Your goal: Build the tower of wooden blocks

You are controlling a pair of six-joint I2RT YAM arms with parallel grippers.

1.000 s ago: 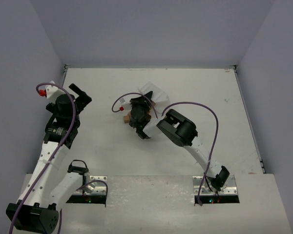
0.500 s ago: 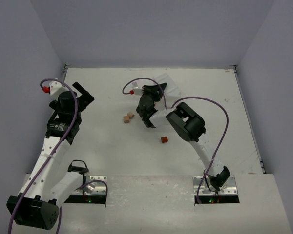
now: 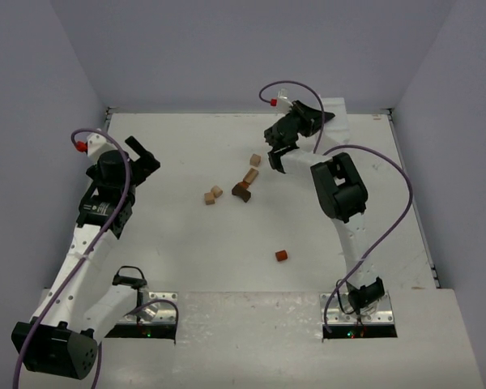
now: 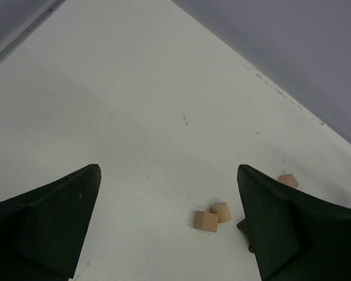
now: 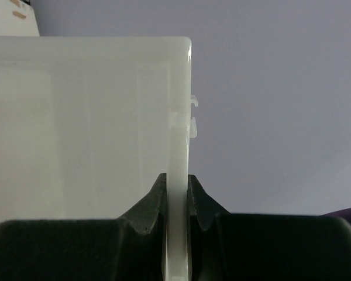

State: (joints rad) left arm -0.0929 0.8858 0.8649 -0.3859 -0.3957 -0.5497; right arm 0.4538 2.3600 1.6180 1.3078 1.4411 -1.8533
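While the left tool (image 3: 142, 154) hangs with its dark fingers spread wide over the matte white bench (image 3: 170, 259), six small wooden blocks lie loose and unstacked. A reddish-brown cube (image 3: 282, 255) sits alone, much nearer the bench's front edge than the right tool (image 3: 321, 118). Just ahead of the left tool, two tan cubes (image 4: 206, 220) touch. Beyond them lie a dark brown block (image 3: 241, 192), an orange-brown bar (image 3: 250, 175) and a third tan cube (image 3: 255, 160). Farthest, the right tool pinches the thin wall of a smooth white plastic tray (image 5: 88, 117).
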